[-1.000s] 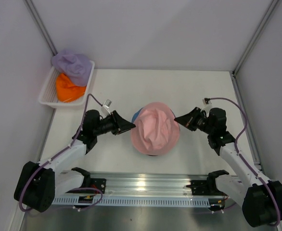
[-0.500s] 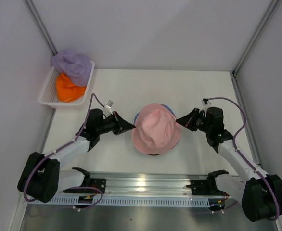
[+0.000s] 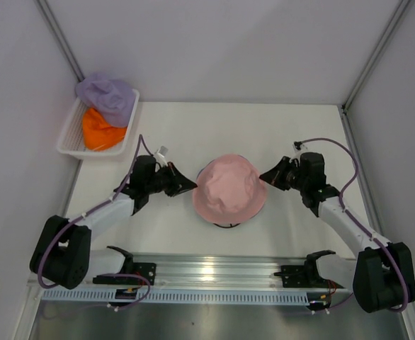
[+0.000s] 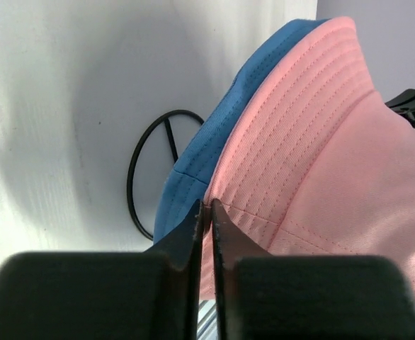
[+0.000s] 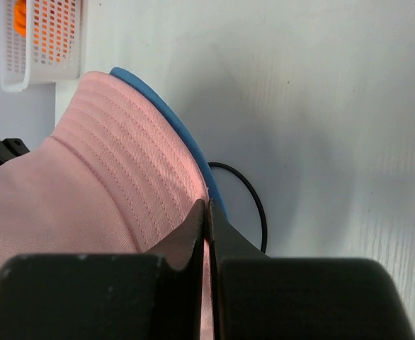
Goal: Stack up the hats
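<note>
Both my grippers are pinched shut. My left gripper [image 3: 192, 185] bites the left edge of the pink hat [image 3: 229, 191]. My right gripper [image 3: 263, 177] bites its right edge. So the pink hat sits right between my two grippers, in the middle of the table [image 3: 193, 131].

It looks round and dented, and it lies over the blue hat [image 4: 214, 134]. Only a thin strip of blue peeks out under the pink rim. Under both hats I can see a bit of the thin black wire stand [image 4: 138, 166].

I think two hats are stacked and two are left. The purple hat [image 3: 107, 95] and the orange hat [image 3: 100, 129] lie in the white basket [image 3: 69, 136], far off in the back left corner. That is my left arm's side, so my left gripper is much nearer to them. I think both grippers must let go first. Then the left one should go and get a hat.
</note>
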